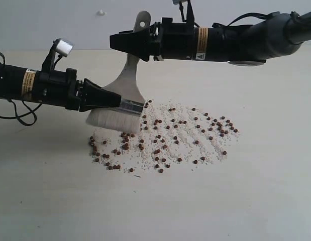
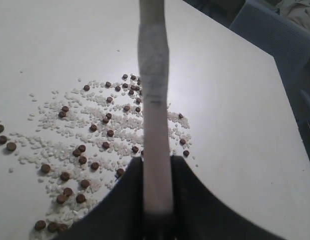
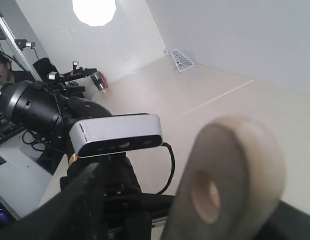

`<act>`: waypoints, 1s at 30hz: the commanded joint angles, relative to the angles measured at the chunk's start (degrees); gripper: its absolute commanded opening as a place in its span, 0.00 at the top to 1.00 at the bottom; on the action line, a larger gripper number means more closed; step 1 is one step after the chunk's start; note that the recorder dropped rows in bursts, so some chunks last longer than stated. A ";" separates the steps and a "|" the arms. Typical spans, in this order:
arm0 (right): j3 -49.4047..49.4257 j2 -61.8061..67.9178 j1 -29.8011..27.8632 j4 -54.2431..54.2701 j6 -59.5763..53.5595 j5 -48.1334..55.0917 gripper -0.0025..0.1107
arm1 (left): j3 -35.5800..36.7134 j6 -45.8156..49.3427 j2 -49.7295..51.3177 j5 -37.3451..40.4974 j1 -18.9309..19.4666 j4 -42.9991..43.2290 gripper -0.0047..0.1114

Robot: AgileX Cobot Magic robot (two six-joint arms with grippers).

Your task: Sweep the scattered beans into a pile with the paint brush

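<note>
The paint brush (image 1: 115, 120) stands tilted, its cream bristles in the air above the table at the left edge of the beans (image 1: 180, 130). The small reddish-brown beans lie spread over a wide patch among whitish crumbs; no compact pile shows. My left gripper (image 1: 117, 100) is shut on the brush by the silver ferrule; in the left wrist view the brush (image 2: 155, 100) runs edge-on between the fingers of the left gripper (image 2: 157, 167), with beans (image 2: 84, 150) beyond. My right gripper (image 1: 115, 42) stands open around the upper handle. The handle end (image 3: 235, 165) with its hole sits between the right gripper's (image 3: 190, 200) jaws, apart from one finger (image 3: 82, 200).
The pale table (image 1: 255, 201) stretches wide around the patch; its edge (image 2: 290, 100) shows in the left wrist view. The left arm's wrist camera (image 3: 117, 135) is close in front of the right gripper. A white wire rack (image 3: 179, 60) stands at the far wall.
</note>
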 commanded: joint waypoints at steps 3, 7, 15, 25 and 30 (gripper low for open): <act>-0.45 -0.06 0.04 -2.22 1.83 -0.38 0.46 | -0.38 0.14 -0.31 -0.98 -0.30 -1.06 0.96; -0.45 -0.06 -0.61 -2.34 2.62 -0.38 0.47 | -0.38 0.62 -0.31 -0.98 -0.30 -1.21 0.96; -0.45 -0.06 -3.68 -2.67 2.77 -0.38 0.48 | -0.38 1.24 -0.31 -0.98 -0.30 -1.21 0.96; -0.31 -0.06 -3.34 -2.74 4.67 -0.38 0.48 | -0.38 2.48 -0.31 -0.98 -0.30 -2.48 0.96; -0.31 -0.06 -3.34 0.80 2.86 -0.38 0.48 | -0.38 2.48 -0.31 -0.98 -0.30 -2.48 0.96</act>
